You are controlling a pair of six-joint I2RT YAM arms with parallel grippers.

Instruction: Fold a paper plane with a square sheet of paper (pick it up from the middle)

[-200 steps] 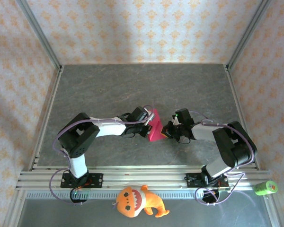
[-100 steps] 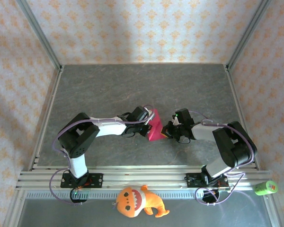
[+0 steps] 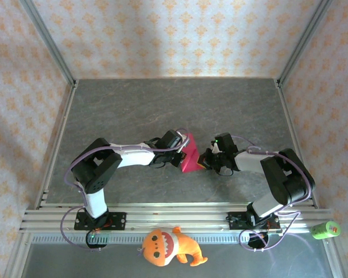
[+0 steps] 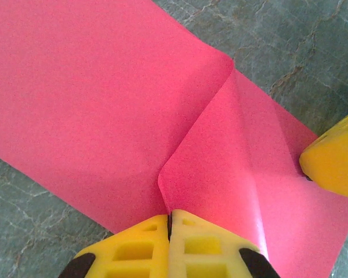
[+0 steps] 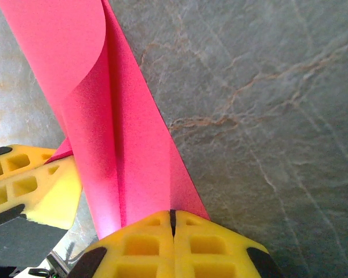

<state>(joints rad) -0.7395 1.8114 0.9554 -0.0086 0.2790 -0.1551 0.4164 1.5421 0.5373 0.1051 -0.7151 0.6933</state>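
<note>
Curling over the middle of the tabletop [image 3: 133, 110], the square sheet of paper [image 3: 189, 157] was clamped at opposite edges by the left fingers [image 4: 140, 244] and right fingers [image 5: 211, 243], so an uneven pull might tear it or skew the crease.

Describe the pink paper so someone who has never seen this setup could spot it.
Look at the grey stone-patterned table, then at its middle, where the two arms meet. Held there by the left pincer and the right pincer is the sheet of paper: thin, magenta-pink, partly folded, unlike the orange plush toy near the arm bases.
</note>
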